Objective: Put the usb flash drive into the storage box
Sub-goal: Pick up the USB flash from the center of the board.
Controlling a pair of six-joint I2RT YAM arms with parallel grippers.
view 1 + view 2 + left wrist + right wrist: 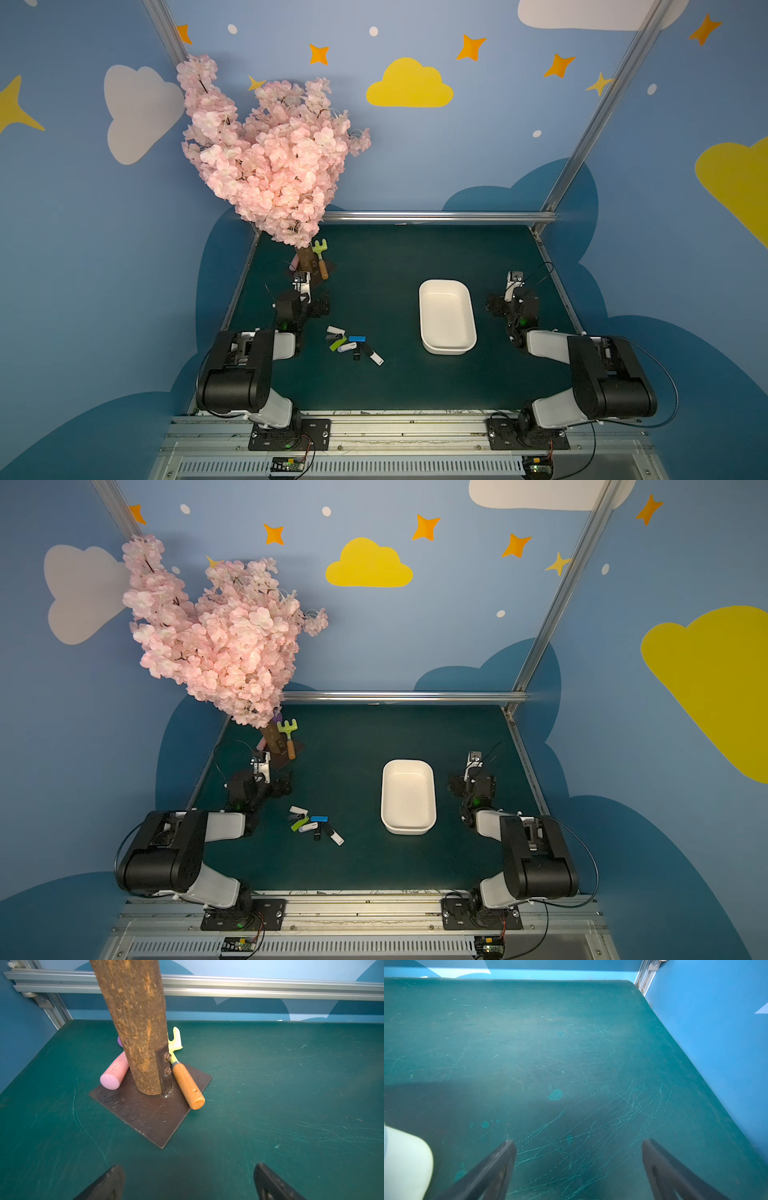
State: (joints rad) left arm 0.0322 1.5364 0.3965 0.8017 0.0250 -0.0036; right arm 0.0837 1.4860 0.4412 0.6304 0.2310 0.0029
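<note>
Evidently no pick has begun: left pincer [188,1167] and right pincer [579,1142] both gape wide and empty, the usb flash drives [353,345] lie clustered lower-centre on the worktop [395,386], frame-left of the empty storage box [446,316], so reaching one drive likely comes next

Flash drives [356,338] left of storage box [446,316] (well apart), on table [415,382]

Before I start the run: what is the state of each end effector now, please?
Left end effector: open, holding nothing.
Right end effector: open, holding nothing.
</note>
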